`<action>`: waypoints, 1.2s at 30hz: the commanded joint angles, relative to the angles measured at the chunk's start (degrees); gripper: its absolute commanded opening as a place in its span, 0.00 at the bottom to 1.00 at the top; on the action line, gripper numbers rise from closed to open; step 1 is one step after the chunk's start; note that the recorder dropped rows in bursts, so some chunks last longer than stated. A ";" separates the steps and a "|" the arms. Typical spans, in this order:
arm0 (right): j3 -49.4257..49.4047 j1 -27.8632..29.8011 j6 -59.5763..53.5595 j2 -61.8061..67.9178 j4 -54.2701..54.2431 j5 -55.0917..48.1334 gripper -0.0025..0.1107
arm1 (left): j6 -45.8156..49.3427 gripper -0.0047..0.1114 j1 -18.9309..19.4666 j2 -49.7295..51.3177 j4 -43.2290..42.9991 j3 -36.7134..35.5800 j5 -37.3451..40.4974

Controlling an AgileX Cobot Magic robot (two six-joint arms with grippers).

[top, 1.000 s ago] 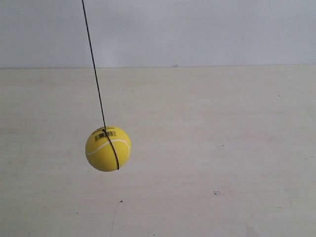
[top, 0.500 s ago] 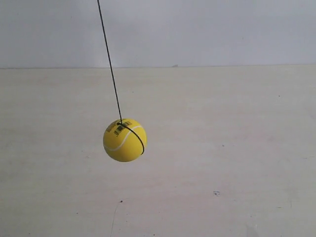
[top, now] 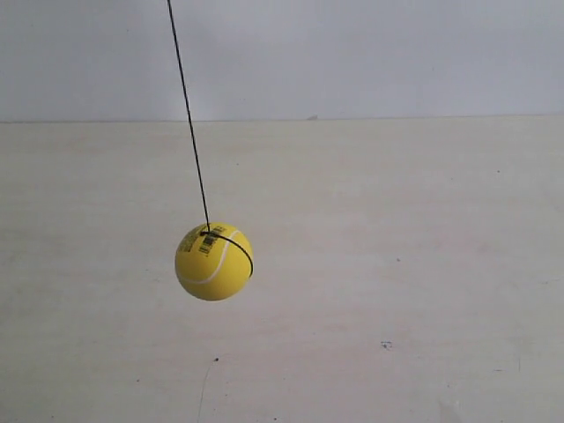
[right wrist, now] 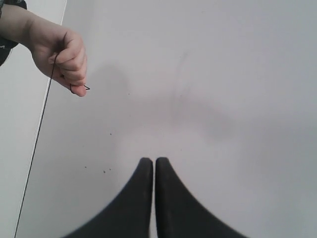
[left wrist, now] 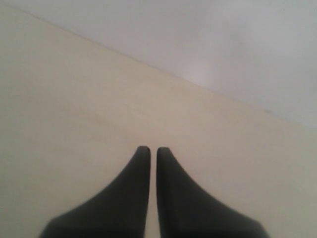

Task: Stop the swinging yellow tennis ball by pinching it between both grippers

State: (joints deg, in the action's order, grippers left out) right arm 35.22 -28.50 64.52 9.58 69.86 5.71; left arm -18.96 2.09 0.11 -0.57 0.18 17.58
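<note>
The yellow tennis ball (top: 214,262) hangs on a thin dark string (top: 189,119) above the pale table, left of centre in the exterior view; its barcode label faces up-left. No arm shows in that view. In the left wrist view my left gripper (left wrist: 149,148) is shut with nothing between its black tapering fingers, and the ball is out of that view. My right gripper (right wrist: 152,159) is likewise shut on nothing. The right wrist view also shows a human hand (right wrist: 62,57) pinching the string (right wrist: 35,148).
The beige tabletop (top: 397,291) runs back to a pale grey wall (top: 370,53). A few small dark specks (top: 386,345) mark the table. In the left wrist view the table edge (left wrist: 208,89) meets the wall.
The ball swung right and upward, then came back a little left and downward. The string's top moved right, then slightly left.
</note>
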 commanded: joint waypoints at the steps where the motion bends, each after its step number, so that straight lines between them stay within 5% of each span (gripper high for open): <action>1: 0.34 0.01 -0.16 -0.20 -0.56 -0.27 0.02 | 17.87 0.08 0.09 -0.11 -0.40 -0.18 -0.01; 5: 0.34 0.01 -0.16 -0.20 -0.56 -0.15 0.02 | 25.76 0.08 0.09 -0.11 -0.40 -0.18 -0.01; 36: 0.34 0.01 -0.16 -0.20 -0.56 -0.15 0.02 | 26.07 0.08 0.09 -0.11 -0.40 -0.18 -0.01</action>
State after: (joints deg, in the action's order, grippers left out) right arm 35.22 -28.50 64.52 9.58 69.38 5.71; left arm 6.67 2.09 0.11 -0.67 0.18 17.58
